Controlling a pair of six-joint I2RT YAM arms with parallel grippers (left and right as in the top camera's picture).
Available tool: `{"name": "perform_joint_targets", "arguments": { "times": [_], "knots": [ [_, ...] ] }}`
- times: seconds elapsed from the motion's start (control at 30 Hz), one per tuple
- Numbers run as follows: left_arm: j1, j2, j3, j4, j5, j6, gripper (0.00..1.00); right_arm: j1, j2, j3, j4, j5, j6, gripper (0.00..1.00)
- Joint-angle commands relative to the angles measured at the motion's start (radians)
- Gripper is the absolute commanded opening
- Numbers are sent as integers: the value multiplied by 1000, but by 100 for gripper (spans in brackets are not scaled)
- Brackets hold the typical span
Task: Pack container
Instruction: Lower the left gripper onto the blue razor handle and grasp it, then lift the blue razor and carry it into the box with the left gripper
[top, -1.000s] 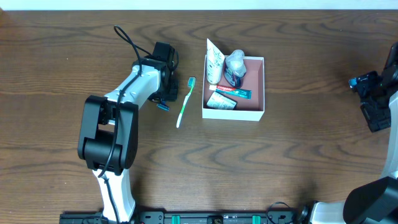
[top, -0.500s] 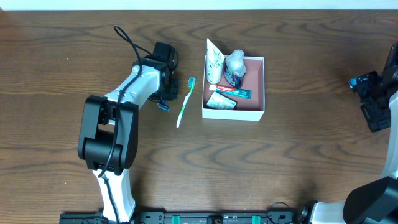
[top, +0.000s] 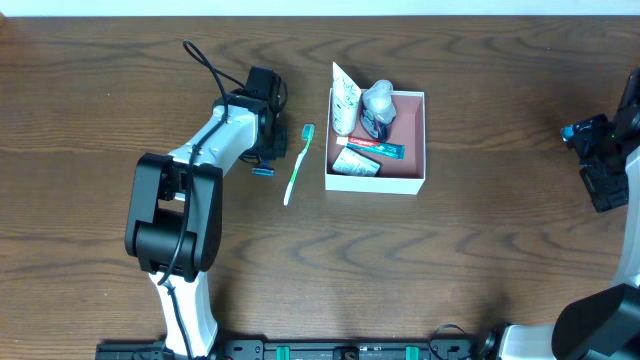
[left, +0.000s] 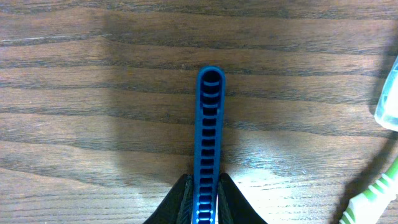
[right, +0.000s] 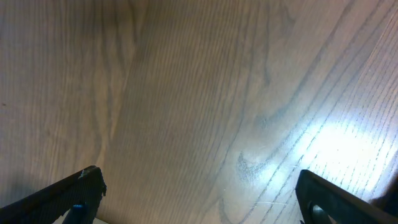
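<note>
Left gripper (left: 211, 87): fingers nearly closed, a blue razor handle between them, tip low over the bare table (top: 480, 260). Wrist cam shows the razor handle on the wood ahead of the tip.

Toothbrush (top: 296, 168) lies flat just to the right of those fingers, not under them. It's not the only item I see outside the box.

Risks on the pick:
- Close from here and I grip the razor handle. I only need to finish closing.
- The handle is thin and flat on the table. Go too deep and the fingertips scrape, too shallow and it pops out or rolls.
- A closed finger brushing the toothbrush on the way across would spin it off line.

The container (top: 408, 125) sits beyond the toothbrush, on the far side from my left fingers. A white tube (top: 345, 100), toothpaste (top: 372, 148) and soap box (top: 355, 165) crowd the side nearest them.

Risks on the place:
- The brush looks long against the box. It could bridge the wall or hang on the tube.
- The box is probably light, so a bump could slide it.

Right gripper (right: 200, 190): fingers spread wide, empty, well apart from the box, so nothing braces it.
</note>
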Motion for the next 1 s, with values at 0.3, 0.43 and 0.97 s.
{"name": "perform_joint_targets", "arguments": {
  "times": [0.3, 0.43, 0.97],
  "knots": [
    [4, -45, -9, -5, -8, 6, 7, -10, 5, 0, -3, 11, 13, 99],
    [4, -117, -9, -10, -8, 6, 7, -10, 5, 0, -3, 11, 13, 99],
    [-171, -563, -9, -74, -7, 6, 6, -10, 5, 0, -3, 11, 13, 99]
  ]
}}
